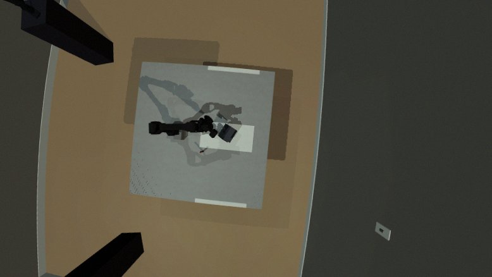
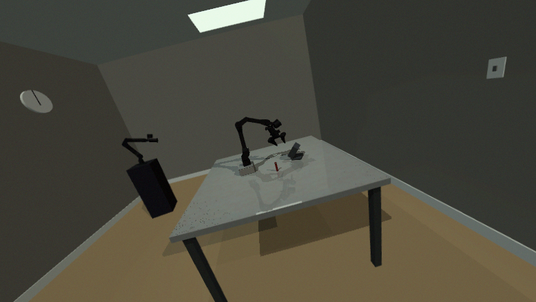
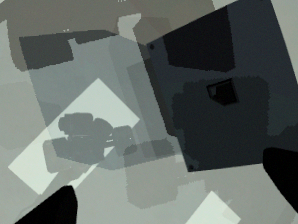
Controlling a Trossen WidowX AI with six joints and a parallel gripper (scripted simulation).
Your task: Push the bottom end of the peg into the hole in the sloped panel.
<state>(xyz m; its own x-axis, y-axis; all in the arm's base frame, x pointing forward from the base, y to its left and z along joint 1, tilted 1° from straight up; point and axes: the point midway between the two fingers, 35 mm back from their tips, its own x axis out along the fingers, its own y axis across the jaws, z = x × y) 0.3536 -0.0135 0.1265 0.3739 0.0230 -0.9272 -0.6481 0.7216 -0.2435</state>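
Left to right, by the exterior view. My arm [image 1: 175, 126] [image 2: 242, 138] rises from its base and reaches out over the table [image 1: 172, 182] [image 2: 318, 183]. Next, the red peg [image 1: 202, 151] [image 2: 276, 167], upright on the table, apart from my fingers and well short of the panel. My gripper [image 1: 213, 133] [image 2: 280, 143] [image 3: 173, 176] hangs above the height of the peg, fingers spread wide, nothing between them. Farthest right, the dark panel [image 1: 227, 133] [image 2: 293, 150] [image 3: 215, 135], its face sloped; the wrist view gives me the hole [image 3: 225, 93], which looks four-sided. Peg's section too small to tell. Step in hand, I judge: the approach, pick not yet made. Next move calls for swinging over to the peg, lowering astride it and closing squarely without toppling it. Turning to match the flats, then tilting to the hole's direction, comes after the lift.
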